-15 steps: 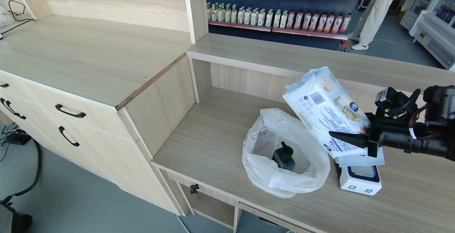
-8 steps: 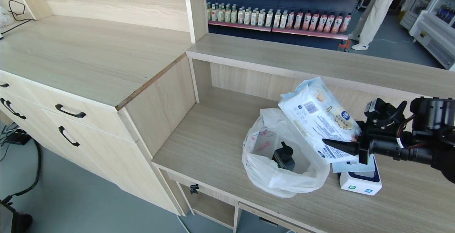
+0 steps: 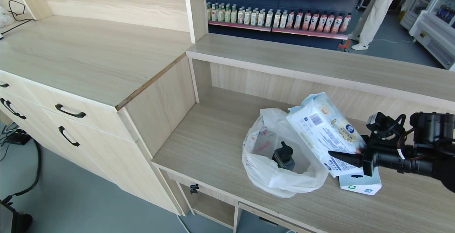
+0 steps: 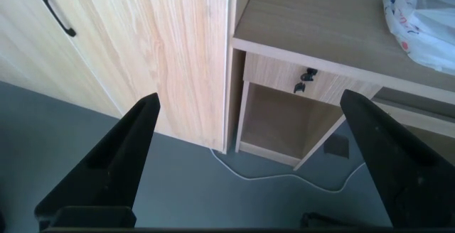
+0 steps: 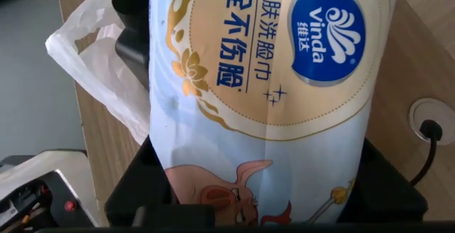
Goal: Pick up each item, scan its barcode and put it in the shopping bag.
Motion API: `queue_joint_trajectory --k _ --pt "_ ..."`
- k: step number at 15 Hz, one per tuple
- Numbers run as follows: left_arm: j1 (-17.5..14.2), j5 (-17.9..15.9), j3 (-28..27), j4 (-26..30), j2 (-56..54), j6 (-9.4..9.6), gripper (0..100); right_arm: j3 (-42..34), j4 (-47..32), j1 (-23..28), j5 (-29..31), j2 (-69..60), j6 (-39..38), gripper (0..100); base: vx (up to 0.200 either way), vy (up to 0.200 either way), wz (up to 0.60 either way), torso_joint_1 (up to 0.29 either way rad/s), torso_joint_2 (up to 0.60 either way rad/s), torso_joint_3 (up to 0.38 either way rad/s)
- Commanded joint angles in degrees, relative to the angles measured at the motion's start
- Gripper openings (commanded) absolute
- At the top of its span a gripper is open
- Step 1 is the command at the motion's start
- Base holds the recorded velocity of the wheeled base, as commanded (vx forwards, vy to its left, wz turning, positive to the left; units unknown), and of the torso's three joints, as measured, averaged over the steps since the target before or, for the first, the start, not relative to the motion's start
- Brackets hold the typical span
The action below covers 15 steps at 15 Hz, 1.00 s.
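The soft pack (image 3: 325, 133) is gripped firmly in the right pincer (image 3: 350, 152), tilted just above the white scanner (image 3: 359, 186) and leaning over the rim of the shopping bag (image 3: 277, 183) on the worktop (image 3: 213, 144). It is probably held low for scanning, yet its barcode is seen on the upper face, away from the scanner. A dark item (image 3: 283, 155) is already bagged. The left pincer (image 4: 249, 98) is seen spread wide and empty, high by the worktop's front.
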<state>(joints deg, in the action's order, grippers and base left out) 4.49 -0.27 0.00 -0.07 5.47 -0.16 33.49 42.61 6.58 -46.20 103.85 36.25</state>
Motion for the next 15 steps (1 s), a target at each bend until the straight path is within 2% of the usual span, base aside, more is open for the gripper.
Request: queue_joint_trajectory --k 1,8,10,12,14,15 --pt "0.00 0.00 0.00 -0.01 0.06 -0.02 100 -0.97 0.28 0.45 -0.12 1.09 0.04 0 0.000 0.000 0.00 0.000 0.00 0.000" --pt "0.00 0.00 0.00 -0.01 -0.02 -0.02 100 0.97 6.35 -0.25 -2.58 3.37 -1.36 0 0.000 0.000 0.00 0.000 0.00 0.000" --pt "0.00 0.00 0.00 -0.01 -0.02 -0.02 100 2.55 7.40 -2.28 -2.49 1.53 -5.58 0 0.000 0.000 0.00 0.000 0.00 0.000" --pt "0.00 0.00 0.00 -0.01 -0.02 -0.02 100 2.81 4.77 -5.62 0.24 -3.74 -9.80 0 0.000 0.000 0.00 0.000 0.00 0.000" --pt "0.00 0.00 0.00 -0.01 -0.02 -0.02 100 2.11 -0.77 -8.87 4.63 -8.93 -9.80 0 0.000 0.000 0.00 0.000 0.00 0.000" --pt "0.00 0.00 0.00 -0.01 -0.02 -0.02 100 0.97 -0.59 -10.10 6.56 -9.63 -9.27 0 0.000 0.000 0.00 0.000 0.00 0.000"
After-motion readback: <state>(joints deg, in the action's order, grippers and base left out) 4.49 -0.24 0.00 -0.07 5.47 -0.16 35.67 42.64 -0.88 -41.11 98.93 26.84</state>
